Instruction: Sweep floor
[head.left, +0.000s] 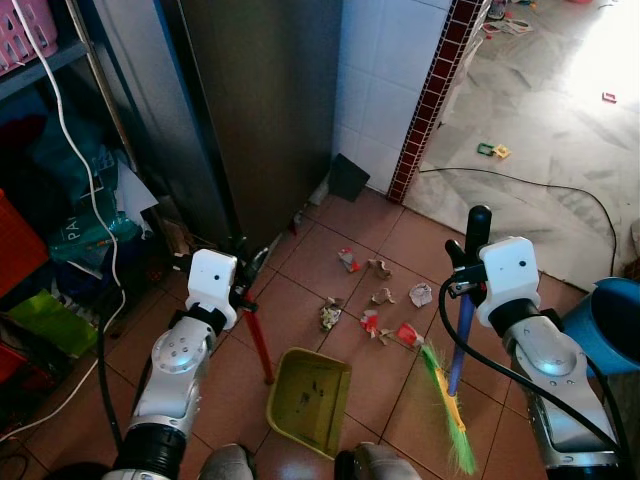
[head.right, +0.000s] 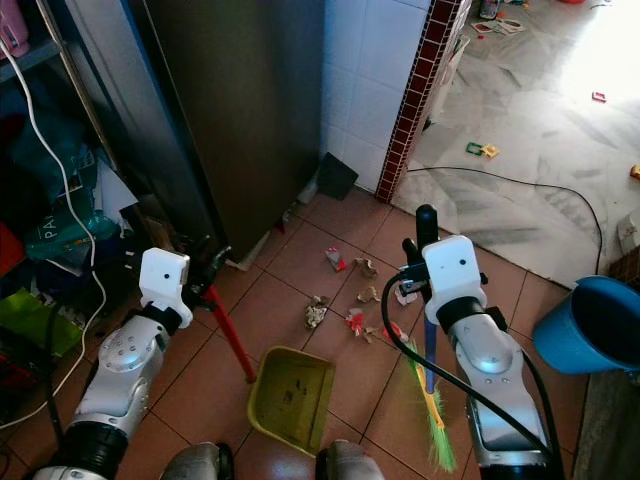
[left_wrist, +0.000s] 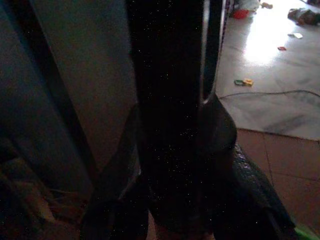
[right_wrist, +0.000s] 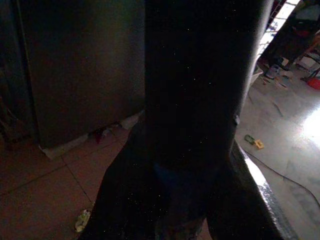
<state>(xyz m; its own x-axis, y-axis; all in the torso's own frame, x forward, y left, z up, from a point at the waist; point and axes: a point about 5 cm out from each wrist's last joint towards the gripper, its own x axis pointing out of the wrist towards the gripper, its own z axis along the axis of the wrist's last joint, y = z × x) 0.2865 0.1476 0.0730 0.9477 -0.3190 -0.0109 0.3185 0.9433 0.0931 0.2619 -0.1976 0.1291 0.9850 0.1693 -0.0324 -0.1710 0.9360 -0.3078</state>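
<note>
Two grippers clamped: left (head.left: 243, 272) on dustpan (head.left: 309, 399) handle, pan w/ specks; right (head.left: 462, 268) on broom (head.left: 452, 385); bucket (head.left: 605, 325) contents unseen.

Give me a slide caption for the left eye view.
Left gripper holds dustpan, right gripper holds broom, litter ahead.

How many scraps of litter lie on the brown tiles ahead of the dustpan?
At least 7: two upper scraps, two mid-row, one left by the dustpan, and two in a red cluster that may hide more.
</note>
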